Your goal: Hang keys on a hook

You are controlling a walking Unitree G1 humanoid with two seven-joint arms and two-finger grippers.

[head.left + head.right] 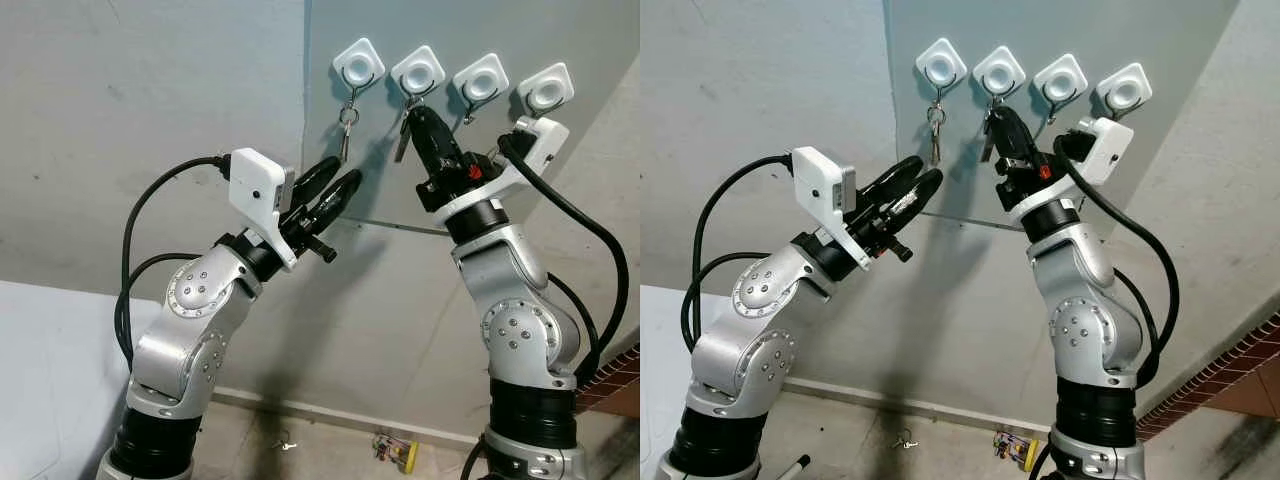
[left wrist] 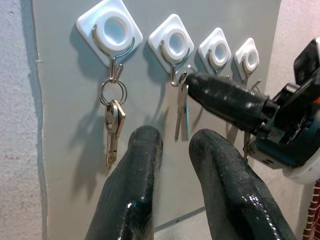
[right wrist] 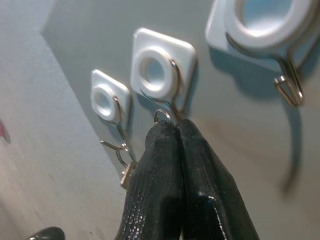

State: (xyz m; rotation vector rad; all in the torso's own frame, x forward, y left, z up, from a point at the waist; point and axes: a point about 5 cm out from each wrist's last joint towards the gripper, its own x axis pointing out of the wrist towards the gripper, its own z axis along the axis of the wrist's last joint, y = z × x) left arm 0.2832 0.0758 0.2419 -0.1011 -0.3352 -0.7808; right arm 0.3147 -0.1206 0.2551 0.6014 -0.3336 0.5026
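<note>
Bare wall below 4 hooks (image 1: 447, 78), right gripper (image 1: 419, 113) crowding hook 2.

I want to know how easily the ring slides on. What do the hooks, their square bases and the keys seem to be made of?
The hooks look like thin bent metal wire, silvery and shiny. Their square bases look like white plastic, smooth and slightly glossy, with rounded corners. The keys look like metal: one silvery, one more yellowish, perhaps brass.

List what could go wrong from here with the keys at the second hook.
1. The right gripper is shut on the key ring right at the second hook; releasing before the ring seats could drop the keys.
2. Pulling back could snag the ring off.
3. The left gripper hovers close to the hung keys and might bump them.
</note>
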